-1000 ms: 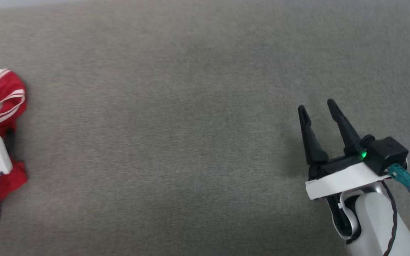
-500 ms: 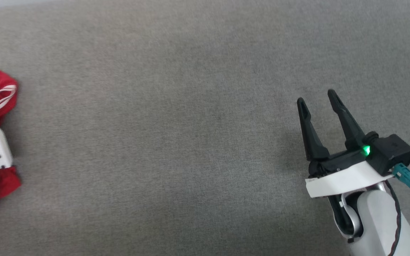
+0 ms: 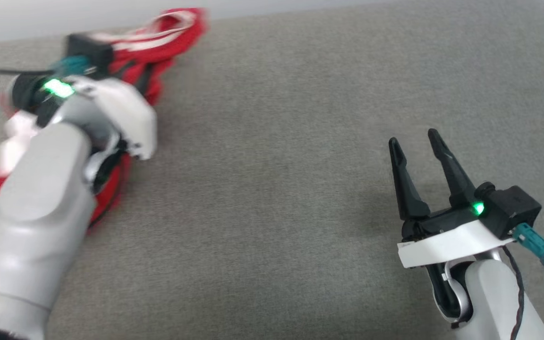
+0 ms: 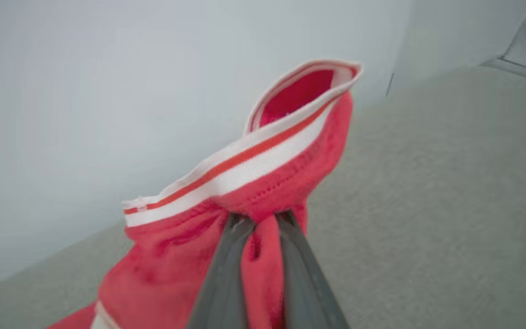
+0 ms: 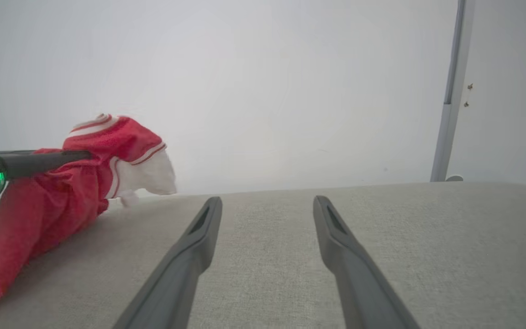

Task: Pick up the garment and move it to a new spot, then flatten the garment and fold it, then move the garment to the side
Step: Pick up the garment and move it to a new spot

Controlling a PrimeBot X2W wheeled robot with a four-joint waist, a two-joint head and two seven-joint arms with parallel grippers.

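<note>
- Garment [image 3: 173,38]: bunched red jersey at 11 o'clock in the head view. The upper part is lifted off the grey fabric surface [image 3: 276,141]; the lower part seems to trail on it, though the view is blurred.
- Left gripper [image 4: 256,218]: clamped on a red fold just below the striped trim [image 4: 240,167].
- Right gripper [image 3: 413,139]: at 4 o'clock, fingers apart, empty, well apart from the cloth.
- Step in hand: pick-up and carry to the new spot.
- Next move calls for: set down toward centre, release, spread flat with both grippers.
</note>
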